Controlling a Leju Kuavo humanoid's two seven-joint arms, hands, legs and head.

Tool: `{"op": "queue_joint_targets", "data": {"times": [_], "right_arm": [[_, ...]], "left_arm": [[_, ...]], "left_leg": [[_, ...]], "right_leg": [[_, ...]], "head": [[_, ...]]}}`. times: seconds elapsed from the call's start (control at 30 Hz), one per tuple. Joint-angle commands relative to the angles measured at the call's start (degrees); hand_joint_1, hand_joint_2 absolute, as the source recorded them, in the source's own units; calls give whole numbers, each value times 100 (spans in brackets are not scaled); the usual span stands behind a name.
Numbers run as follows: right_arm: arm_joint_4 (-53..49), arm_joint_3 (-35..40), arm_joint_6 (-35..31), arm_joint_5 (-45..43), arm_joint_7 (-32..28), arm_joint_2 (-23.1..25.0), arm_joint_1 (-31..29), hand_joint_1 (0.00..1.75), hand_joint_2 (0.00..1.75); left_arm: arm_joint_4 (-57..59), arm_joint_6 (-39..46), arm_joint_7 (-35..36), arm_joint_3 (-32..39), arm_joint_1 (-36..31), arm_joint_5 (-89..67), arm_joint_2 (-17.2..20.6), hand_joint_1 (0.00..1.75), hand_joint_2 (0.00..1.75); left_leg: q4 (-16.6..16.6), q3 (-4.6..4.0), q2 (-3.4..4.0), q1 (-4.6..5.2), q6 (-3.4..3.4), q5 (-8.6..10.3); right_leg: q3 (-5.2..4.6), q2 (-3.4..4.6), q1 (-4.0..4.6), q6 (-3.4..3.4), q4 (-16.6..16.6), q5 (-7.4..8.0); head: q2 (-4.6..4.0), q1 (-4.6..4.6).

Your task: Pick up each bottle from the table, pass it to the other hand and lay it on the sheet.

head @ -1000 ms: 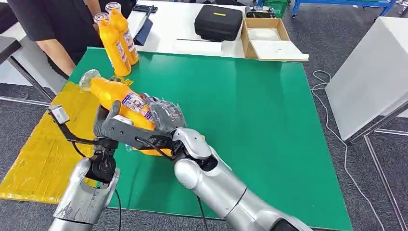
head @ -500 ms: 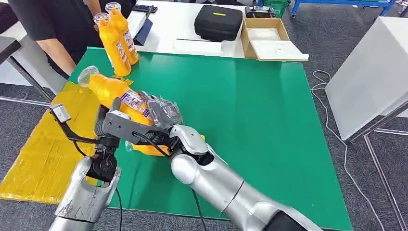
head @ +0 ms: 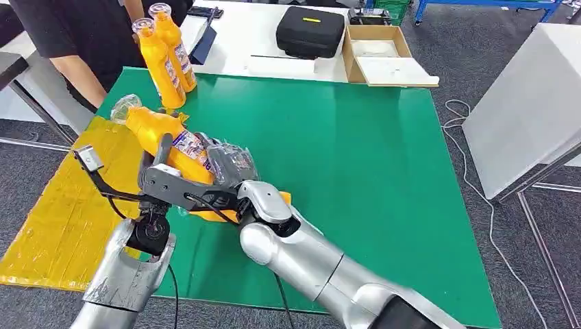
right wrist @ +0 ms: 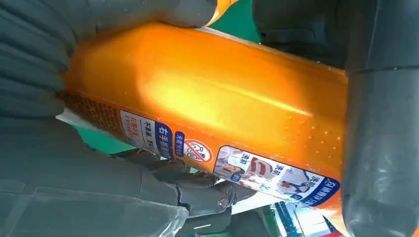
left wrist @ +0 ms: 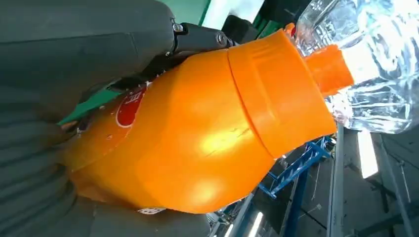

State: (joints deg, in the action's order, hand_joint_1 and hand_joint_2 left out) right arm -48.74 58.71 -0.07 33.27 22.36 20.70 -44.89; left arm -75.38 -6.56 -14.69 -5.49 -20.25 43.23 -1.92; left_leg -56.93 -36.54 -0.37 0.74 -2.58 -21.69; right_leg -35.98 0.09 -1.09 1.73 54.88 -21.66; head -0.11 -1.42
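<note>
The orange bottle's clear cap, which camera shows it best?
The left wrist view: the clear cap sits close and sharp over the orange nozzle, beyond the orange bottle. The head view shows the cap small, over the table's edge. The right wrist view shows the bottle's labelled body between grey fingers.

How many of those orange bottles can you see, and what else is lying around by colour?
Orange plastic bottles: 4, one in the hands, two standing, one lying on the table
Yellow sheet: 1
Black zip case: 1
Open cardboard box: 1
Total: 7
</note>
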Motion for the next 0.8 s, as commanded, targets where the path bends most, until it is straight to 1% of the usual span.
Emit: {"op": "queue_joint_targets", "data": {"times": [0.03, 0.07, 0.1, 0.13, 0.17, 0.23, 0.27, 0.37, 0.43, 0.47, 0.5, 0.53, 0.57, 0.63, 0.67, 0.73, 0.77, 0.8], "right_arm": [[407, 569, 73, -10, -43, -70, 39, 175, 175], [407, 569, 73, -10, -43, -70, 39, 175, 175], [407, 569, 73, -10, -43, -70, 39, 175, 175], [371, 545, 89, 66, -28, -70, 62, 175, 175], [360, 534, 100, 112, -18, -70, 87, 175, 175], [346, 549, 137, 218, 11, -70, 183, 175, 175], [350, 556, 141, 231, 14, -70, 203, 175, 175], [415, 554, 139, 262, 26, -70, 218, 175, 175], [498, 442, 44, 370, 18, -70, 218, 175, 175], [497, 316, -44, 438, -28, -70, 227, 175, 175], [478, 155, -196, 535, -87, -70, 236, 175, 175], [362, -315, -441, 834, -215, -70, 313, 101, 175], [161, -762, -468, 1129, -321, -91, 413, 0, 175], [-608, -1656, -379, 1606, -467, -243, 677, 0, 175], [-997, -1987, -441, 1795, -530, -346, 767, 0, 0], [-1783, -2688, -465, 2135, -641, -491, 932, 0, 0], [-2040, -2849, -471, 2229, -667, -576, 933, 0, 0], [-2247, -3061, -475, 2262, -728, -591, 958, 0, 0]], "left_arm": [[389, -69, 20, -246, -491, -2, -126, 175, 175], [389, -69, 20, -246, -491, -2, -126, 175, 175], [389, -69, 20, -246, -491, -2, -126, 175, 175], [411, -82, 30, -246, -532, 18, -119, 175, 175], [432, -93, 40, -248, -556, 36, -120, 175, 175], [555, -99, 62, -255, -681, 63, -147, 175, 175], [610, -98, 67, -259, -732, 68, -161, 175, 175], [845, -141, 100, -278, -907, 135, -207, 175, 175], [1004, -201, 114, -288, -1032, 217, -220, 175, 175], [1041, -217, 111, -283, -1066, 256, -217, 175, 175], [1064, -216, 108, -271, -1089, 276, -206, 175, 175], [1097, -222, 101, -238, -1103, 328, -183, 175, 175], [1116, -242, 97, -206, -1099, 366, -161, 175, 175], [1125, -273, 78, -115, -1035, 406, -128, 175, 175], [1136, -300, 48, -64, -989, 414, -113, 175, 175], [1234, -380, -17, 12, -961, 414, -83, 175, 175], [1307, -415, -27, 11, -993, 427, -50, 175, 175], [1406, -463, -23, 28, -1040, 457, -35, 175, 175]], "left_leg": [[1, 24, -26, -7, 18, -5], [1, 18, -23, -7, 15, -3], [-6, 48, -34, -11, 32, -18], [1, 25, -26, -7, 19, -6], [-3, 35, -28, -10, 25, -12], [1, 23, -26, -7, 18, -6], [-2, 36, -35, -10, 26, -11], [-2, 30, -43, -8, 23, -7], [1, 12, -27, -4, 14, 0], [0, 24, -42, -5, 21, -3], [-1, 19, -35, -5, 18, -2], [-4, 29, -42, -6, 25, -7], [-4, 22, -40, -5, 22, -4], [-2, 10, -29, -4, 15, 0], [-6, 17, -40, -4, 19, -5], [-1, 5, -23, 1, 12, 0], [-9, 17, -30, -4, 19, -8], [-6, 4, -22, -3, 12, -3]], "right_leg": [[34, -29, 7, -11, -2, -14], [26, -25, 7, -9, -3, -10], [59, -38, 10, -20, 5, -29], [33, -29, 8, -12, -3, -13], [43, -32, 10, -16, 0, -21], [29, -29, 7, -11, -3, -14], [45, -39, 10, -16, 0, -23], [33, -46, 9, -14, 0, -21], [7, -28, 9, -8, -5, -7], [24, -45, 11, -12, -3, -15], [17, -38, 11, -11, -3, -12], [29, -47, 12, -14, 0, -19], [22, -45, 11, -12, 0, -16], [7, -32, 11, -8, -4, -7], [18, -43, 11, -10, 1, -15], [10, -22, 5, -4, -3, -4], [31, -31, 11, -8, 2, -14], [18, -23, 7, -4, 1, -7]], "head": [[0, 0], [0, 4], [0, 2], [0, 2], [0, 2], [0, 2], [0, 2], [0, 2], [0, 2], [0, 2], [0, 2], [0, 0], [0, 2], [0, -2], [0, 4], [0, 2], [0, 0], [0, 4]]}}
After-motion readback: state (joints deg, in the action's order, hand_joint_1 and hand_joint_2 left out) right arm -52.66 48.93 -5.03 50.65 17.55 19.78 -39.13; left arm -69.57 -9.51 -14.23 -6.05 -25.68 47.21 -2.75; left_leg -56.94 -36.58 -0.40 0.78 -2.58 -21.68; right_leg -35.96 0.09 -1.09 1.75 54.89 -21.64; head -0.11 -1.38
